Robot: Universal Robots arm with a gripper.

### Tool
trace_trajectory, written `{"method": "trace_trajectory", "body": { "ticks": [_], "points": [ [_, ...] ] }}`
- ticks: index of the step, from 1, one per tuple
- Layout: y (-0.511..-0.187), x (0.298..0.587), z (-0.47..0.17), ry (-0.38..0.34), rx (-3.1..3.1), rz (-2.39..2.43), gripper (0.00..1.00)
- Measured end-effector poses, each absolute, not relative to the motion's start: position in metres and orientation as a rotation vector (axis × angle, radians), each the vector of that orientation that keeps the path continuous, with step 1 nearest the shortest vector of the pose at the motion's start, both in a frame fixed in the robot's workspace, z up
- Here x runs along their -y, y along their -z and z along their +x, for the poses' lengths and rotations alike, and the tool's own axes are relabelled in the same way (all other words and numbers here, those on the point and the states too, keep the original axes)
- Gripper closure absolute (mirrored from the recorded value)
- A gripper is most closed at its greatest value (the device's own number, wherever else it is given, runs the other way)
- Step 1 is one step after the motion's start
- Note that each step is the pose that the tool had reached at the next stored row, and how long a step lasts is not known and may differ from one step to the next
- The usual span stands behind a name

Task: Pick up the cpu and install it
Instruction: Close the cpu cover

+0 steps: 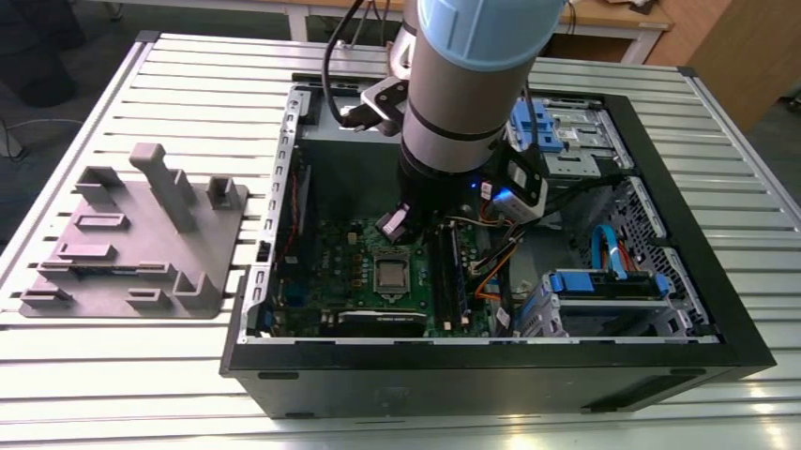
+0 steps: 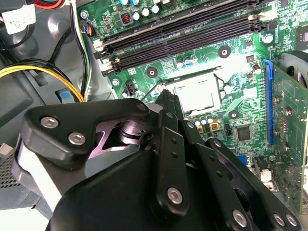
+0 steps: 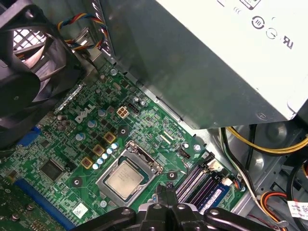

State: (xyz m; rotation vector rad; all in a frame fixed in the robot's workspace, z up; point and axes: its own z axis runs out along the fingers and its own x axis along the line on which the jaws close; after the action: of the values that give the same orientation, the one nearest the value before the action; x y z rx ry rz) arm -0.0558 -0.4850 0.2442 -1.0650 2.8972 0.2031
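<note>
Exterior high, oblique; 2 wrist views close, share cpu.

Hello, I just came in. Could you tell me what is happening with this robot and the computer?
A robot arm reaches into an open computer case lying on a slatted table. Its gripper hangs just above the green motherboard, beside the socket. The cpu already lies in the socket, and the gripper holds nothing. A grey parts holder sits on the exterior view's left.

A pale slatted metal tabletop fills the scene; a wooden desk stands beyond its far edge, dark floor alongside.
</note>
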Motion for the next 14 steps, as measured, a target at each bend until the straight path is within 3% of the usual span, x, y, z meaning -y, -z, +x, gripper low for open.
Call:
{"method": "trace_trajectory", "body": {
  "ticks": [14],
  "points": [
    [-0.2439,0.485,-0.0602,-0.203,-2.897,-1.065,0.89]
  ]
}}
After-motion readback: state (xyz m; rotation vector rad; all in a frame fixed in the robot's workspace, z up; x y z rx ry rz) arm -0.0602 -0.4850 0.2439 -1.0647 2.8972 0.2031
